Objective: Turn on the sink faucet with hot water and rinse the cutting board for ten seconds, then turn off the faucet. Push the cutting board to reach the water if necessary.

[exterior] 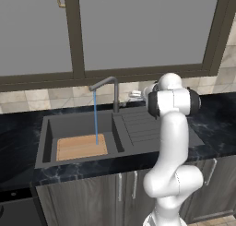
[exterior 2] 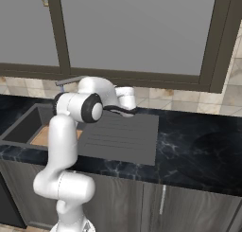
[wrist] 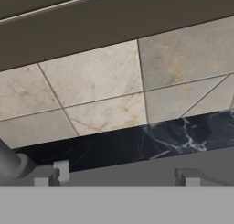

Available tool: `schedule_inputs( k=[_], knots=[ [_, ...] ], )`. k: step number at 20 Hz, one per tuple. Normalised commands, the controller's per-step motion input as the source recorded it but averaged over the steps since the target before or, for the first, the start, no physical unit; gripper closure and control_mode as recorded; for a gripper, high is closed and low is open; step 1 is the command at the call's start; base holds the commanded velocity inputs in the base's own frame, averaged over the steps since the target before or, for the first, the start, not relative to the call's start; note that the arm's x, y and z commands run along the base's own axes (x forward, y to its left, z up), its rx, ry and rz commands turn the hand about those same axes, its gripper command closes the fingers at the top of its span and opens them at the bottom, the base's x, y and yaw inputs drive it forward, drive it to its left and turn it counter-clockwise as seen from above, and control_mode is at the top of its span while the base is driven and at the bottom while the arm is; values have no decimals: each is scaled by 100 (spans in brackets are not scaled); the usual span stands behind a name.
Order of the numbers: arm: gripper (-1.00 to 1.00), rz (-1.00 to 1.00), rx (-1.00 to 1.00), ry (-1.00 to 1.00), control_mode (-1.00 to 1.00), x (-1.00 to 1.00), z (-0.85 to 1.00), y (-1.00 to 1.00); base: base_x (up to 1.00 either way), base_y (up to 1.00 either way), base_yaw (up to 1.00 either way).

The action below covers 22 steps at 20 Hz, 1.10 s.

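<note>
- Black marbled countertop [exterior: 18, 146] is running under a beige tiled wall [wrist: 96, 77] and a dark-framed window [exterior: 138, 31]; no brand, label or writing is showing anywhere I can read.
- One sink [exterior: 46, 133] is sitting in the counter, its ribbed drainboard [exterior 2: 123, 134] lying toward 3 o'clock of the basin.
- One cutting board [exterior: 81, 147] is lying flat on the basin floor.
- One sink faucet [exterior: 114, 93] is standing at the basin's 1 o'clock corner, its spout reaching toward 9 o'clock.
- One stream of water [exterior: 96, 116] is falling straight from the spout and landing on the board's far right part.
- My claw [wrist: 116, 179] is hanging wide open, gripping nothing, its two tips pointing at the wall behind the drainboard, close by the faucet post.
</note>
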Motion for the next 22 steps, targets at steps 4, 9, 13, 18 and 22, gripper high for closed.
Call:
schedule_inputs(
  k=[4,9,13,18,22],
  knots=[
    [-100,2,0,0,-100,3,-21,0,0,0,0],
    [-100,1,0,0,-100,0,-14,-2,0,0,0],
    [-100,0,0,0,-100,0,0,-17,0,0,0],
    [-100,0,0,0,-100,0,0,-21,0,0,0],
    [-100,0,0,0,-100,0,-3,-15,0,0,0]
  ],
)
